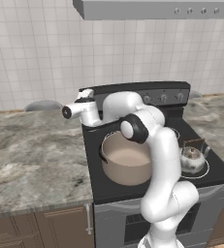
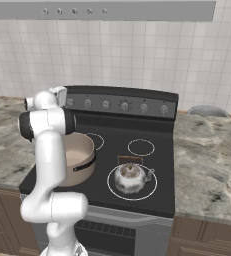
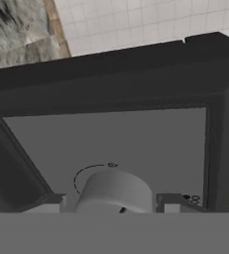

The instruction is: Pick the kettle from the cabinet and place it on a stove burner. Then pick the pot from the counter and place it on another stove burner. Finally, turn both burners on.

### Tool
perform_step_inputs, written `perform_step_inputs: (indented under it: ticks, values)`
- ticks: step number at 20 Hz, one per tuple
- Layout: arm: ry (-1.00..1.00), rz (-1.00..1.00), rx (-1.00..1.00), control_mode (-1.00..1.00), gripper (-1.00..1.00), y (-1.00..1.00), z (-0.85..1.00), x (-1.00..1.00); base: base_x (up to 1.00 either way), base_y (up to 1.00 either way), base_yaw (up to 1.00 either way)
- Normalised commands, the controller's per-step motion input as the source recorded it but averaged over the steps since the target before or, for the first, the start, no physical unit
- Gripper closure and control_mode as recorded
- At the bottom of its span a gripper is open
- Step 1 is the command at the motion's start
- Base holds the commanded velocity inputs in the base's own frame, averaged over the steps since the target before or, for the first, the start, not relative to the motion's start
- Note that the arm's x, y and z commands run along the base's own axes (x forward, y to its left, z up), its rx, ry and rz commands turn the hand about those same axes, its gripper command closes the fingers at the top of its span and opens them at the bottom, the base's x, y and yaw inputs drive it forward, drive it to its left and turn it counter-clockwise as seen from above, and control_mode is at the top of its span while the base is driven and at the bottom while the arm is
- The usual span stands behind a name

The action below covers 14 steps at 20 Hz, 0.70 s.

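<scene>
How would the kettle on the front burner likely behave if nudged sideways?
The kettle looks small and squat, so it is probably hard to tip. On the stove, whose glass top looks smooth, it would likely slide. Its thin arched handle may swing.

Both base views face the stove [image 1: 157, 145] from opposite front sides; hand view sits close against its back panel [image 3: 111, 134].

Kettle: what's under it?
The kettle sits inside the white ring of the stove's front right burner, on black glass. The ring's centre is covered by the kettle.
</scene>
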Motion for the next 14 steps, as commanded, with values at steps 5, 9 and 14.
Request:
perform_step_inputs:
  ticks: [5, 9, 14]
  values:
    - [0.08, 0.0, -0.16, -1.0, -1.0, 0.0, -0.02, 0.0, 0.0, 0.0, 0.0]
    - [0.02, 0.0, -0.01, -1.0, -1.0, 0.0, 0.0, 0.0, 0.0, 0.0, 0.0]
    - [-0.01, 0.0, 0.02, -1.0, -1.0, -0.01, 0.0, -0.06, 0.0, 0.0, 0.0]
